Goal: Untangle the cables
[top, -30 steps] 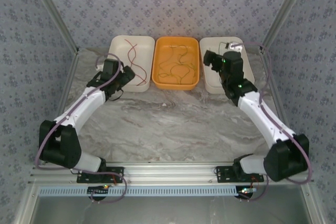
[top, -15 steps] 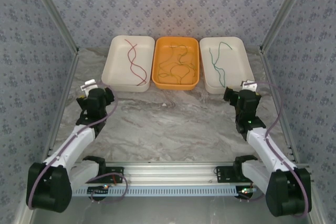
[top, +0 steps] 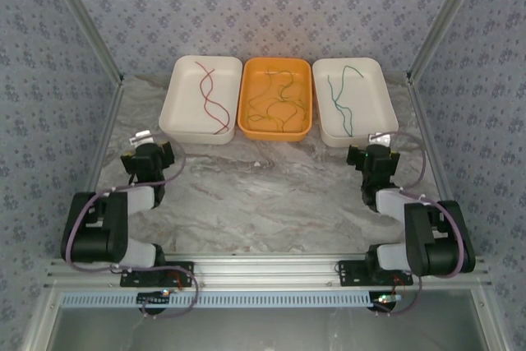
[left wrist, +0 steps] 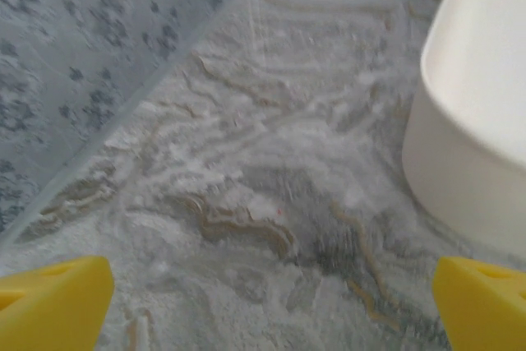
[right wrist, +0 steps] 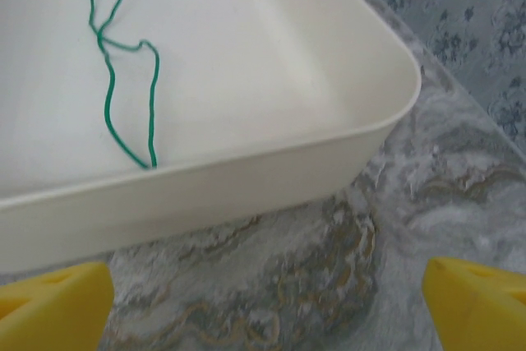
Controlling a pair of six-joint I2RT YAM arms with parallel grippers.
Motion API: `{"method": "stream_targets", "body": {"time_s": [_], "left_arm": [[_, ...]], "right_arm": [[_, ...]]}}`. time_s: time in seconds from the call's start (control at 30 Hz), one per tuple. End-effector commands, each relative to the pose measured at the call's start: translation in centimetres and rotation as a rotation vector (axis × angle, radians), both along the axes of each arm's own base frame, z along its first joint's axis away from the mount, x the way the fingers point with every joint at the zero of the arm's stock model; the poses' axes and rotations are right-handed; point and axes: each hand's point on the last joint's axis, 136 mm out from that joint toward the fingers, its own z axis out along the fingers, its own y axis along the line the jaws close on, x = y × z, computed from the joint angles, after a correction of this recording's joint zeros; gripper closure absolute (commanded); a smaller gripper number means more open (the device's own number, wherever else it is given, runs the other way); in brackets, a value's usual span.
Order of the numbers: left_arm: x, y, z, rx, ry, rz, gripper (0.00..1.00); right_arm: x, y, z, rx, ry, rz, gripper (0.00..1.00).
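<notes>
Marble-patterned bench [top: 263, 195] comes first, where both arms have folded back from the trays. The left hand [top: 148, 156] and right hand [top: 374, 156] sit well short of the orange tray [top: 274, 136], fingers spread wide and empty (yellow tips at each wrist view's corners). Left of it, a dark red cable [top: 212, 96] lies alone in a white tray [top: 173, 113]. Right of it, a green cable [top: 339, 96] lies in another. A tangle [top: 275, 100] remains inside the orange tray, so more pulls seem due.

Table [top: 263, 195]: grey marbled top.
Far edge: left white tray [top: 185, 108], orange tray [top: 274, 136], right white tray [top: 370, 96] — side by side.
Walls [top: 263, 6]: blue-grey, flowered pattern.
Near edge: metal rail [top: 271, 267].
</notes>
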Motion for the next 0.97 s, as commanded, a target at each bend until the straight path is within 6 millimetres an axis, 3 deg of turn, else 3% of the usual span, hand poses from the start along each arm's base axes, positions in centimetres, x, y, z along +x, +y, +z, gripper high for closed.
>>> {"method": "stream_targets", "body": {"time_s": [0.0,0.07,0.3,0.43,0.93], "left_arm": [[1.5,-2.2,2.2,0.029,-0.121,-0.113,0.01],[1.6,-3.2,1.7,0.034,-0.121,-0.165,0.01],[1.2,-2.7,1.1,0.015,-0.134,-0.147,0.01],[2.4,-1.7,0.7,-0.042,-0.095,-0.143,0.01],[2.3,-1.8,0.5,-0.042,-0.085,-0.144,0.01]], "right_arm": [[0.9,-1.2,0.5,0.044,-0.108,0.023,0.01],[1.0,-0.6,0.1,0.046,-0.097,0.062,0.01],[1.6,1.1,-0.8,0.036,-0.099,0.17,0.01],[2.0,-0.5,-1.0,0.017,-0.06,0.049,0.01],[2.1,-0.3,-0.9,-0.008,-0.053,0.043,0.01]]}}
